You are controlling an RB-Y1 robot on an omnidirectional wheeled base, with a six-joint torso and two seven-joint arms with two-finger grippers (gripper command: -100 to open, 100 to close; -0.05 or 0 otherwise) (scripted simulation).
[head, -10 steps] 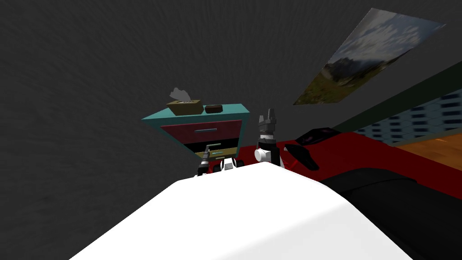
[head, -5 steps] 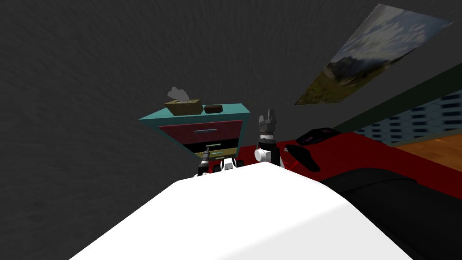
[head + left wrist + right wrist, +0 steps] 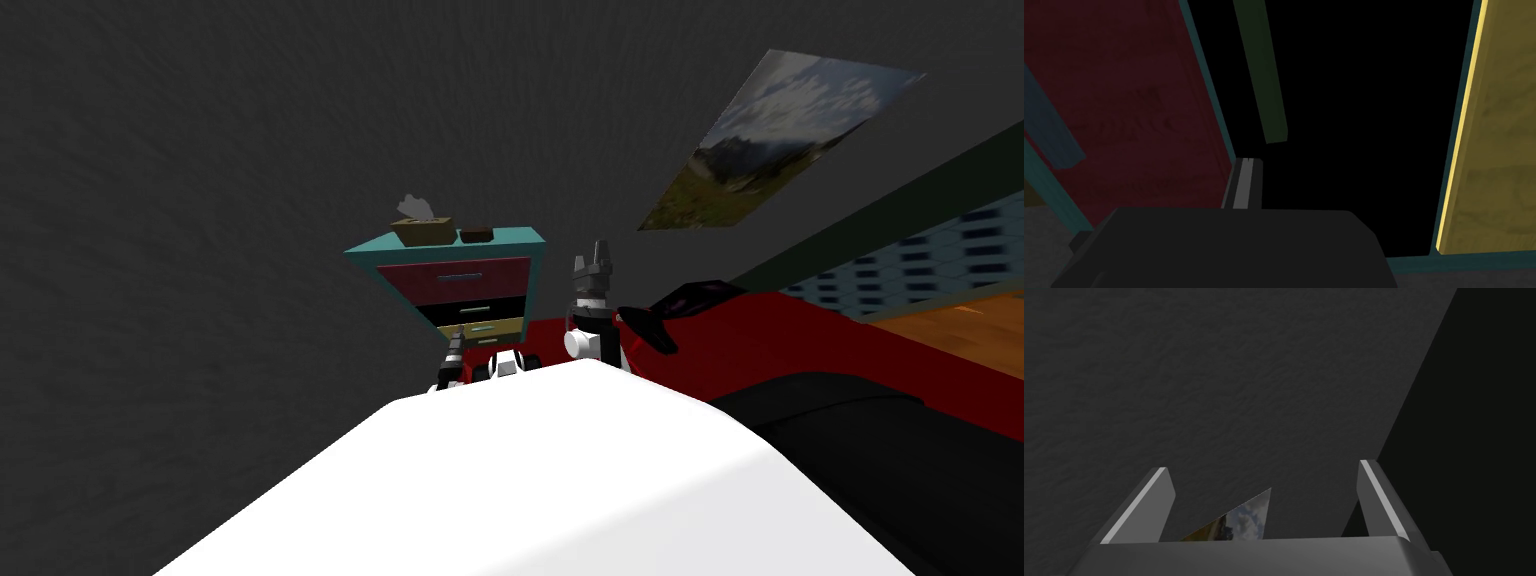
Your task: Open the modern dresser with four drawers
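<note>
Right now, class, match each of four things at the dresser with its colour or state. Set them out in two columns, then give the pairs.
Things:
1. top drawer front
2. lowest visible drawer front
3. dresser frame
4. right gripper

Colour or state:
A. fingers open
B. dark red
C. teal
D. yellow

Pairs: 1-B, 2-D, 3-C, 4-A.

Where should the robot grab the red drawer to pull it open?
By the thin pale handle across the middle of the red drawer front. It is a long level bar, so I'd come straight from the front with one finger above it and one below, then pull back. The flat front itself gives nothing to pinch.
</note>
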